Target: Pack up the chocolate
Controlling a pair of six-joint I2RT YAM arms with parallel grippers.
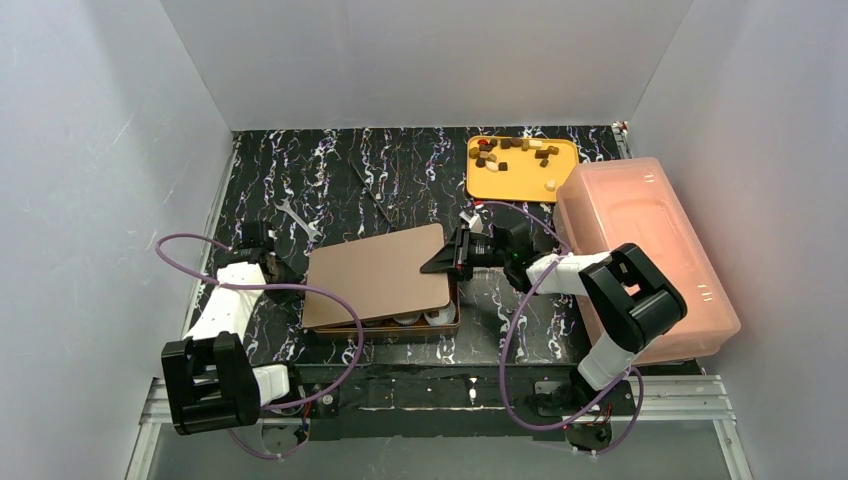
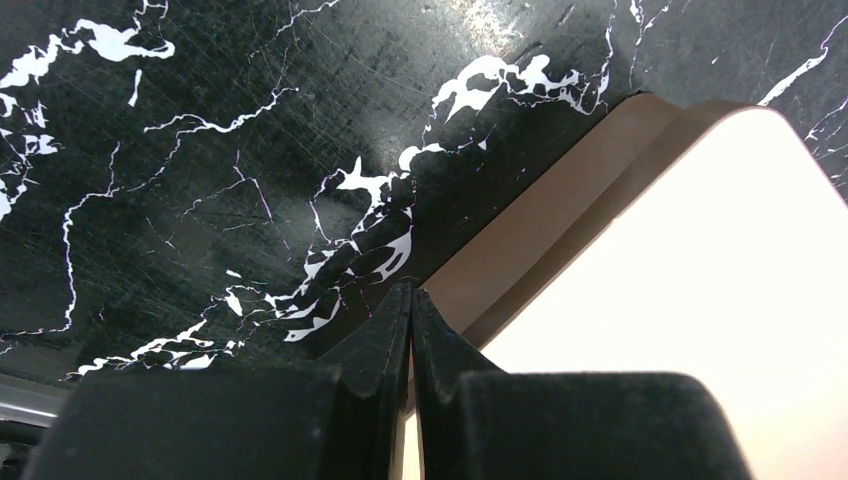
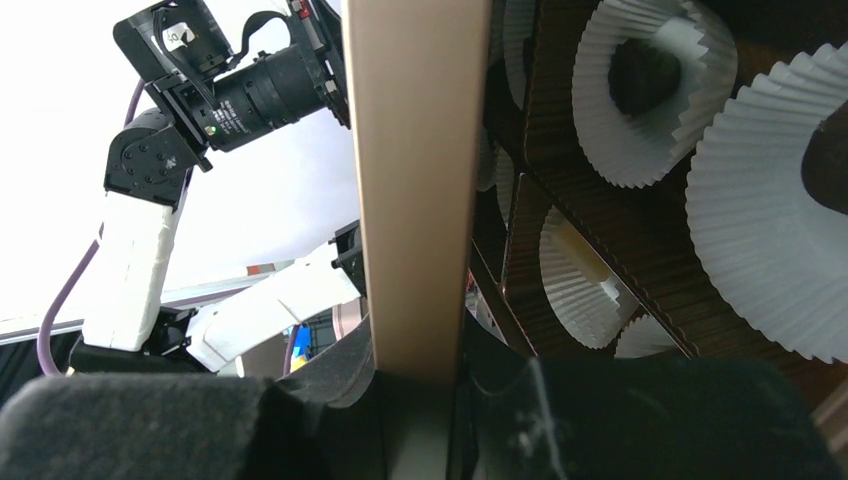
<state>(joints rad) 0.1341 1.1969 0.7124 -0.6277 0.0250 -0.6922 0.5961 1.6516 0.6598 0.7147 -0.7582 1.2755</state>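
Right gripper clamps flat copper-brown rectangular lid, likely seating it over cup-filled brown box; left gripper fingers pressed together at lid edge.

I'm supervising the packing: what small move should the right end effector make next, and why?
Probably ease the lid toward the near edge: the right end effector grips it, askew, and paper cups show uncovered there.
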